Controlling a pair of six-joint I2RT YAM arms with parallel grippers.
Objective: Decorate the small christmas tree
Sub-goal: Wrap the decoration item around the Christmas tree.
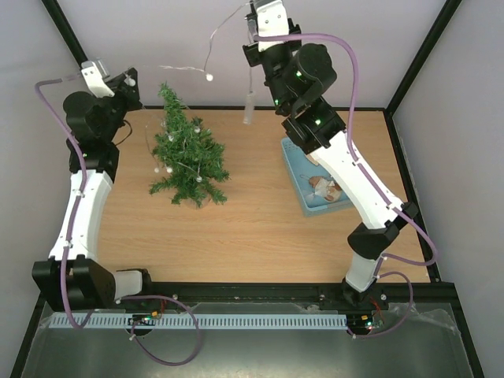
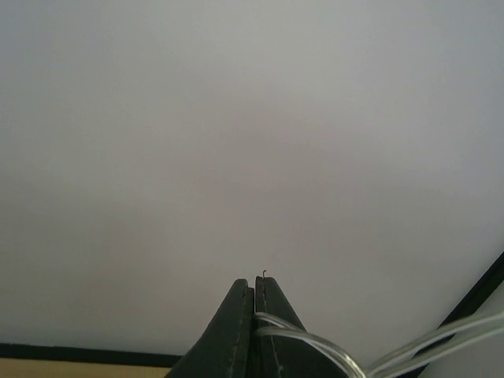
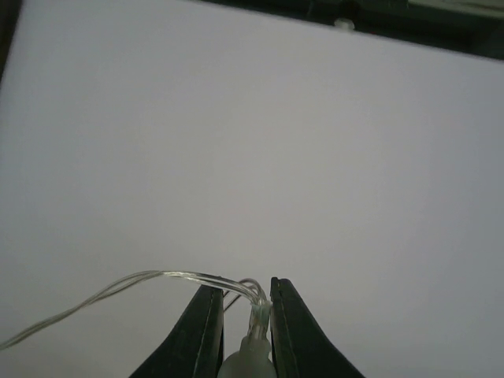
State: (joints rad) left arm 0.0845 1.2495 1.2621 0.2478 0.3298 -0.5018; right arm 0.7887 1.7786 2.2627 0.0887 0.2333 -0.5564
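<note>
Your tabletop [image 1: 260,228] is pale wood, walled in by white panels [image 1: 142,39] with black frame posts at the corners. The small christmas tree [image 1: 189,157] stands upright at about 10 o'clock from the tabletop's centre, just inboard of the left arm. Nothing lies between it and either arm's base. At about 2 o'clock, well apart from the tree, a light blue tray [image 1: 298,169] lies partly under the right forearm. It holds a few brown and white ornaments [image 1: 324,189], too small to make out.

A clear light string [image 3: 157,276] is draped across the tree, its white bulbs showing among the branches, and the rest hangs in the air towards 12 o'clock. One bulb [image 1: 209,76] dangles beyond the tree top, and a pale cylinder [image 1: 248,106] hangs below the raised right arm.

Your right tool [image 3: 244,285], held high at 12 o'clock, is narrow and pinches a frosted bulb of the string between its fingers. Your left tool [image 2: 254,282], at 10 o'clock beside the tree top, is pressed closed, with the string's clear wire running out from between its fingers.
</note>
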